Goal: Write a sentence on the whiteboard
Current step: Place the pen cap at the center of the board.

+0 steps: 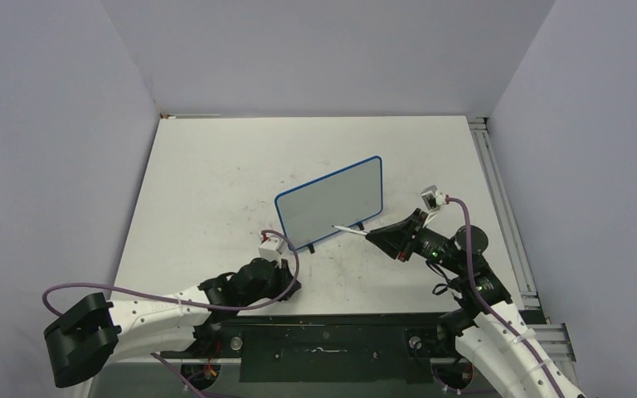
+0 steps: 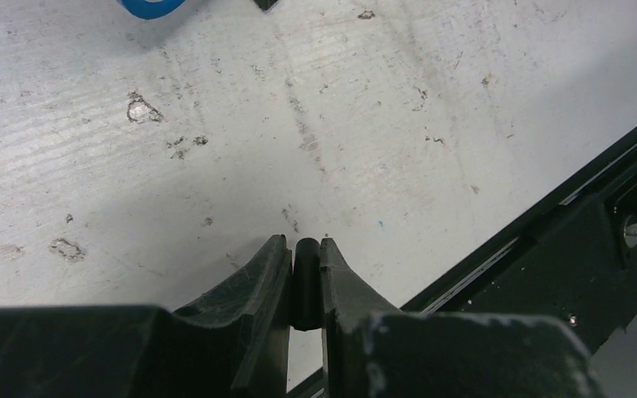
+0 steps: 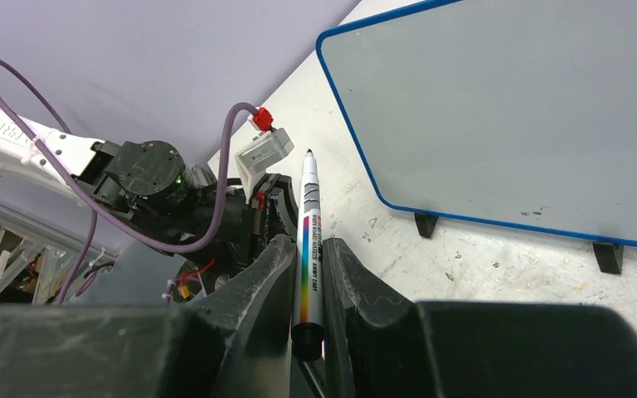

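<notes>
At mid-table: whiteboard (image 1: 332, 203), upright on its black feet, blue-framed, its face blank from both the overhead and right wrist views. Right gripper (image 1: 379, 235): clamped on a marker (image 3: 309, 249), uncapped, tip aimed at the board's lower right – whether it touches cannot be told. Left gripper (image 2: 305, 257): fingers closed on a small black object, likely the marker's cap, low over the table (image 1: 216, 166) near the board's left foot. Handling note – bring the tip in square and light, since a hard push would likely tip the board.

White table (image 1: 216, 182), scuffed and stained. Whiteboard (image 1: 332, 203) stands on it on small black feet (image 3: 425, 224), near the middle, skewed to the table edges.
</notes>
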Motion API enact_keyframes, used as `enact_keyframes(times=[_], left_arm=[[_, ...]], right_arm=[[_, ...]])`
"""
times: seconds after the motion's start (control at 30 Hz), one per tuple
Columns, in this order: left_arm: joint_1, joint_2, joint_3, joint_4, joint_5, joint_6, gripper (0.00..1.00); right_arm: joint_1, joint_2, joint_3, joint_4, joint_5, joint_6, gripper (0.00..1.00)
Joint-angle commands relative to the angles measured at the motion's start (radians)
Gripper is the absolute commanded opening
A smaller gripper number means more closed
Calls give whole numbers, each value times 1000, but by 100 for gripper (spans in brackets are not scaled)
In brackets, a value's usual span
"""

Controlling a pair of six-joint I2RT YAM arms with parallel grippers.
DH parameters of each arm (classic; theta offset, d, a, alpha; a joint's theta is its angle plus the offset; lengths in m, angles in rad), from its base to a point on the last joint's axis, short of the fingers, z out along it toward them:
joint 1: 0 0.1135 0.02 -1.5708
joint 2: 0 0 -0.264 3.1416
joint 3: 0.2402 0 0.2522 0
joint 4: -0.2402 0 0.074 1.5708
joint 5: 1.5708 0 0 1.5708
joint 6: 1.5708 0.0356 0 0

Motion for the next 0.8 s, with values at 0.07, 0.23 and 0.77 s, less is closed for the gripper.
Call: enact_keyframes(times=[0.07,0.23,0.77], left_arm=[[-3,63,16,53,-55,28,7],[-2,84,7,55,-64,28,17],[52,-38,105,-192,-79,18,54]], right_arm=[[19,8,-6,55,28,-3,5],[29,7,-9,50,44,-6,5],[61,5,-1,2,106,-56,5]])
